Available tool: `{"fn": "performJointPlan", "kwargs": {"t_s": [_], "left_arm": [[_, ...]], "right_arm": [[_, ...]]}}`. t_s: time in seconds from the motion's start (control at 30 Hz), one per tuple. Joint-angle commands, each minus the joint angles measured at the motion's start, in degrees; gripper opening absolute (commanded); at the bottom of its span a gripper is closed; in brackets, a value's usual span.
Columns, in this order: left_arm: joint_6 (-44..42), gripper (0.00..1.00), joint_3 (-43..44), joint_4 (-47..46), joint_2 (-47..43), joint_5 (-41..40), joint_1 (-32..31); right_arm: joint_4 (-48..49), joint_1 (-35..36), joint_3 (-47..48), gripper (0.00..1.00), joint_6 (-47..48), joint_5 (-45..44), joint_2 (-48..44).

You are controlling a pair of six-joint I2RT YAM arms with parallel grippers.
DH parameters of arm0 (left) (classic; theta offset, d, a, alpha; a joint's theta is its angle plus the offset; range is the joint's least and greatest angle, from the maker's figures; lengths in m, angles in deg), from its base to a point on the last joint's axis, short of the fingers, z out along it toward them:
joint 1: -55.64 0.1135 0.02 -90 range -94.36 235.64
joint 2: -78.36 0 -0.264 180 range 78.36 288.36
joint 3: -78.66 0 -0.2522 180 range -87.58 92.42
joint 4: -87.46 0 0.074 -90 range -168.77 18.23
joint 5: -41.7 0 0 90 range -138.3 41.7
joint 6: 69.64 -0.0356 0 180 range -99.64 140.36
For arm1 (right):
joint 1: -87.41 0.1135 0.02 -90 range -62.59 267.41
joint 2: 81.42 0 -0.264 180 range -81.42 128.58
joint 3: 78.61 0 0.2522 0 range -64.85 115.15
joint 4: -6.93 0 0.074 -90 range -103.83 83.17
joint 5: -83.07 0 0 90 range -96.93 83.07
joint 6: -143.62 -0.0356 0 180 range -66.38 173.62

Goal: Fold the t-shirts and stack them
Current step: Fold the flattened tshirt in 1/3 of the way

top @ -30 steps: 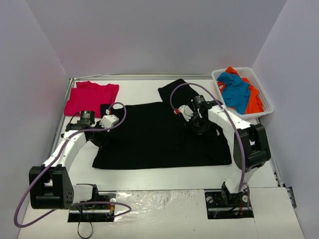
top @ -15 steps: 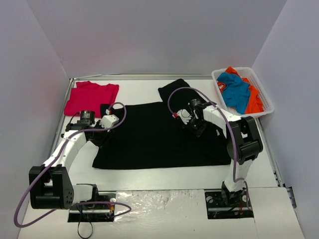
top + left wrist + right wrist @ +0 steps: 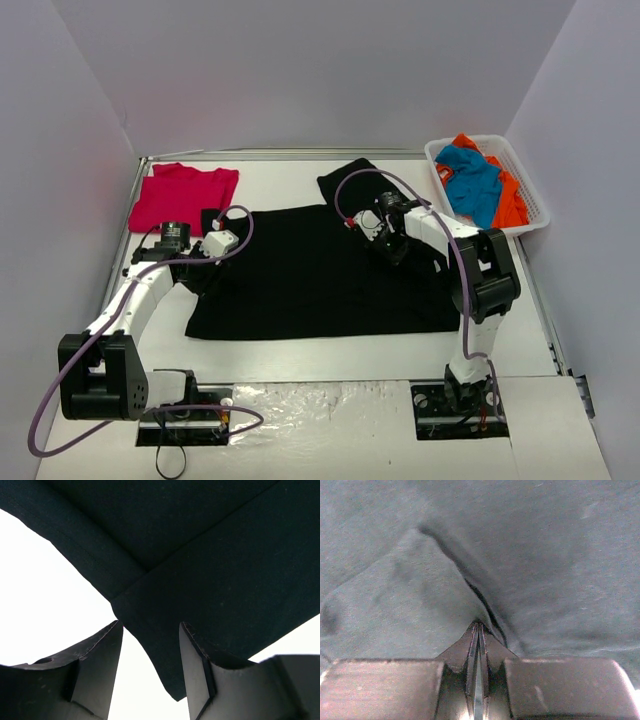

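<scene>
The left end effector [image 3: 150, 635] stands partly open, holding nothing, with a pointed corner of the black t-shirt [image 3: 310, 280] lying loose between its fingers on the white worktop [image 3: 330, 350]; the crimson t-shirt [image 3: 183, 195] lies flat beyond it, to its left. The right end effector [image 3: 478, 627] is closed tight, pinching up a ridge of the black cloth at its tips. Beyond it to the right, a basket [image 3: 490, 138] holds the blue t-shirt [image 3: 472, 180] and the orange t-shirt [image 3: 510, 200].

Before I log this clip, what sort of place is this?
Probably a robot lab test cell: a white table boxed in by bare grey walls, left arm and right arm bolted at its near edge, a black t-shirt spread out beside a basket.
</scene>
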Motion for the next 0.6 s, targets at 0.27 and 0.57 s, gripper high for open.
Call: {"fn": "performJointPlan", "kwargs": {"t_s": [0.27,0.57], "left_arm": [[-0.90,0.48,0.44,0.92,-0.95,1.01,0.40],[0.24,0.48,0.18,-0.40,-2.26,-0.83,0.40]], "right_arm": [[-0.60,-2.15,7.16,0.00,0.07,-4.74,4.51],[-0.60,-3.12,13.22,0.00,0.77,-4.74,6.46]]}}
